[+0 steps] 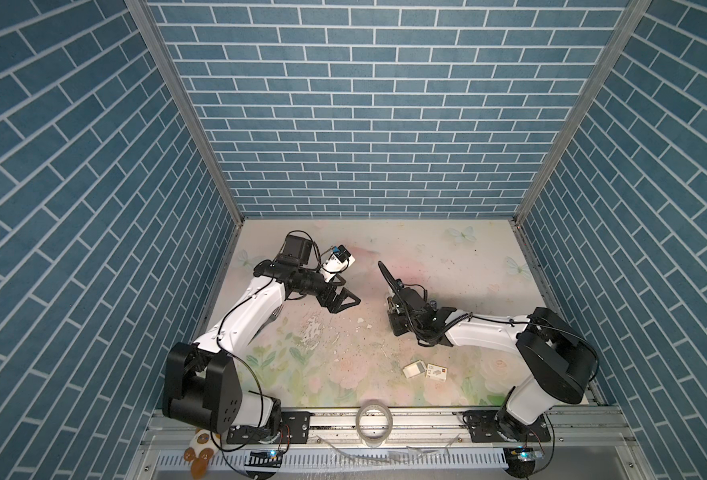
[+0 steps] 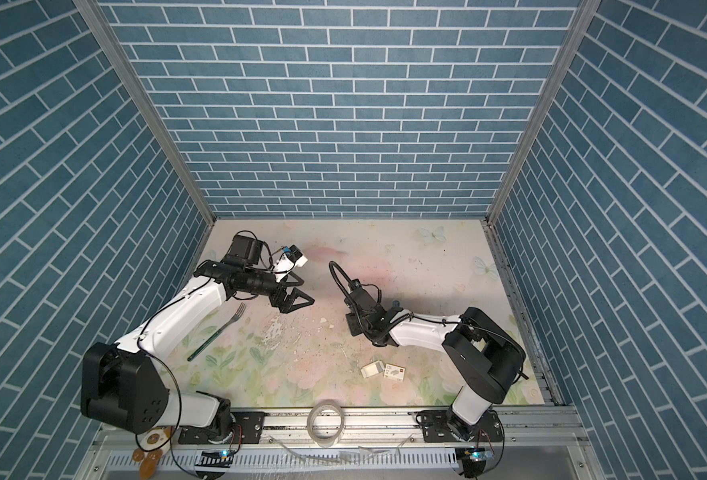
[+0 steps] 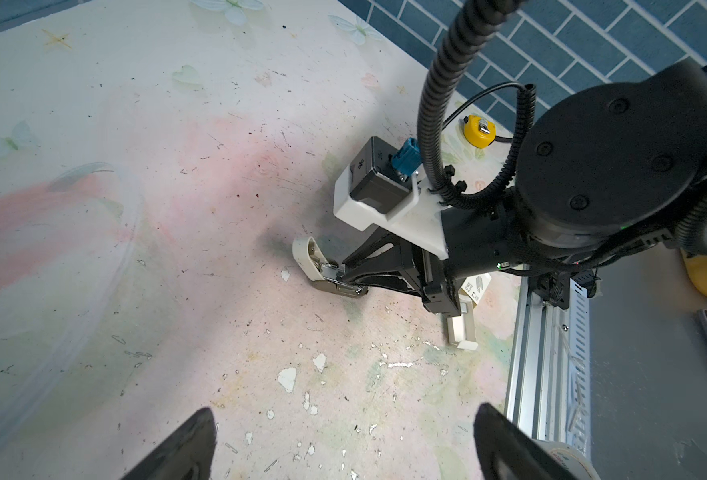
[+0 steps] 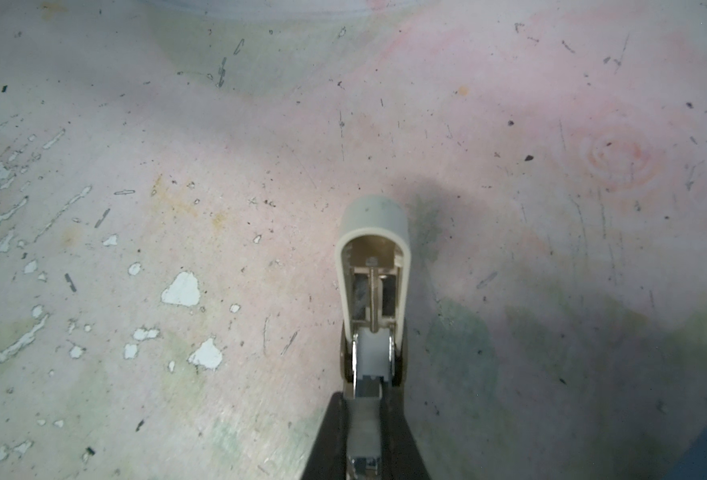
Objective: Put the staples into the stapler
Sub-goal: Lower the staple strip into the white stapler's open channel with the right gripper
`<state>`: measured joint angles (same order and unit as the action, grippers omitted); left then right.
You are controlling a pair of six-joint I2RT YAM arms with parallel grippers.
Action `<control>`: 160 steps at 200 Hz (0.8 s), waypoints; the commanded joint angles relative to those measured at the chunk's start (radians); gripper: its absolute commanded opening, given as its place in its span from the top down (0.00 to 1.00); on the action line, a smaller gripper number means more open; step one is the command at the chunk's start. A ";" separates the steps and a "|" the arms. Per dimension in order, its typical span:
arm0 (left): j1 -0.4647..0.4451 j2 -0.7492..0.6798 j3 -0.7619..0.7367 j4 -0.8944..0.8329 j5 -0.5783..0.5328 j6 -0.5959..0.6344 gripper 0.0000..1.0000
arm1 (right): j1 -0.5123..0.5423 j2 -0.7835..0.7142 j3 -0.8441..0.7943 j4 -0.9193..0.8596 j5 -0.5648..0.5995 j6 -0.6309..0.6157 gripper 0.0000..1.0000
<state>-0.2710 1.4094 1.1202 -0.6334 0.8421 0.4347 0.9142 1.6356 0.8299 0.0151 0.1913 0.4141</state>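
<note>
1. Two grippers are in view. The right gripper (image 4: 367, 401) is pinched narrow on a strip of staples, holding it at the open stapler (image 4: 372, 266).
2. The stapler's cream cover is swung up, so its hollow inside and a thin spring rod face the right wrist camera. The metal base sits low by the table (image 1: 426, 249); I cannot tell whether it touches.
3. The stapler juts back and leftward from the right gripper, a little right of the table's middle.
4. The staples' box (image 1: 435, 372) lies flat on the table, printed face up, right of the middle and close to the near edge.
5. The white tray (image 1: 414, 369) lies out of the box, just left of it. I cannot tell whether the two touch.
6. Box and tray lie nearer than the right gripper and slightly right of it. They are apart from it, and nothing grips them.
7. The left gripper (image 3: 345, 415) hangs with its fingers spread wide and empty, left of the middle. It faces the stapler and is well apart from box and tray.
</note>
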 commanded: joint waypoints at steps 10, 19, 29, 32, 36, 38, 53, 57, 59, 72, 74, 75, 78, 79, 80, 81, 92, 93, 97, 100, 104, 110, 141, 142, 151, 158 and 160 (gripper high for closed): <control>0.007 0.002 -0.011 -0.002 0.009 0.007 0.02 | -0.005 0.016 -0.005 -0.015 0.020 0.006 0.90; 0.007 0.001 -0.010 -0.001 0.009 0.007 0.02 | -0.004 0.020 -0.006 -0.014 0.022 0.006 0.90; 0.007 0.000 -0.011 -0.003 0.008 0.007 0.02 | -0.003 0.023 -0.008 -0.013 0.025 0.005 0.90; 0.007 0.000 -0.011 -0.003 0.008 0.007 0.02 | -0.004 0.023 -0.010 -0.011 0.024 0.006 0.90; 0.007 0.000 -0.011 -0.003 0.008 0.007 0.02 | -0.003 0.023 -0.012 -0.009 0.024 0.006 0.90; 0.007 0.000 -0.012 -0.002 0.007 0.007 0.02 | -0.003 0.024 -0.011 -0.009 0.024 0.006 0.90; 0.007 -0.002 -0.013 -0.003 0.007 0.007 0.02 | -0.004 0.027 -0.010 -0.010 0.022 0.006 0.90; 0.007 -0.001 -0.013 -0.002 0.007 0.007 0.02 | -0.005 0.029 -0.011 -0.011 0.022 0.006 0.90; 0.007 0.000 -0.013 -0.002 0.006 0.007 0.02 | -0.004 0.029 -0.011 -0.011 0.022 0.006 0.90; 0.007 0.000 -0.012 -0.003 0.008 0.007 0.02 | -0.005 0.024 -0.016 -0.005 0.027 0.006 0.90; 0.007 0.000 -0.012 -0.002 0.007 0.008 0.02 | -0.004 0.022 -0.017 -0.004 0.027 0.006 0.90; 0.007 0.000 -0.012 -0.002 0.006 0.007 0.02 | -0.004 0.022 -0.018 -0.003 0.027 0.006 0.90; 0.007 0.000 -0.011 -0.001 0.007 0.007 0.02 | -0.003 0.021 -0.019 -0.002 0.027 0.006 0.90; 0.007 0.001 -0.011 -0.001 0.007 0.006 0.02 | -0.003 0.020 -0.020 -0.002 0.027 0.006 0.90; 0.007 0.001 -0.010 -0.002 0.007 0.007 0.02 | -0.004 0.020 -0.020 -0.003 0.027 0.007 0.90; 0.007 0.001 -0.011 -0.002 0.008 0.007 0.02 | -0.003 0.020 -0.019 -0.004 0.028 0.007 0.90; 0.007 0.001 -0.011 -0.002 0.008 0.007 0.02 | -0.004 0.022 -0.017 -0.014 0.037 0.007 0.90; 0.007 0.001 -0.010 -0.003 0.008 0.007 0.02 | -0.006 0.022 -0.016 -0.015 0.038 0.007 0.90; 0.007 0.002 -0.010 -0.003 0.009 0.007 0.02 | -0.005 0.023 -0.017 -0.014 0.038 0.008 0.91; 0.007 0.002 -0.011 -0.003 0.009 0.007 0.02 | -0.003 0.023 -0.018 -0.012 0.036 0.008 0.90; 0.007 0.001 -0.013 -0.003 0.009 0.007 0.02 | -0.004 0.023 -0.018 -0.011 0.035 0.008 0.91; 0.007 0.002 -0.012 -0.003 0.008 0.007 0.02 | -0.005 0.024 -0.018 -0.009 0.033 0.008 0.91; 0.007 -0.001 -0.013 -0.002 0.009 0.007 0.02 | -0.004 0.026 -0.017 -0.010 0.036 0.009 0.91; 0.007 -0.002 -0.014 -0.003 0.009 0.007 0.02 | -0.004 0.026 -0.018 -0.009 0.036 0.009 0.91; 0.007 -0.003 -0.013 -0.003 0.008 0.008 0.02 | -0.003 0.027 -0.016 -0.011 0.033 0.009 0.91; 0.007 -0.003 -0.014 -0.003 0.009 0.007 0.02 | -0.005 0.029 -0.014 -0.015 0.033 0.008 0.91; 0.008 -0.003 -0.014 -0.002 0.009 0.007 0.02 | -0.005 0.030 -0.013 -0.017 0.033 0.009 0.91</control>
<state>-0.2710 1.4094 1.1194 -0.6334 0.8421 0.4347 0.9138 1.6516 0.8215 0.0151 0.2062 0.4141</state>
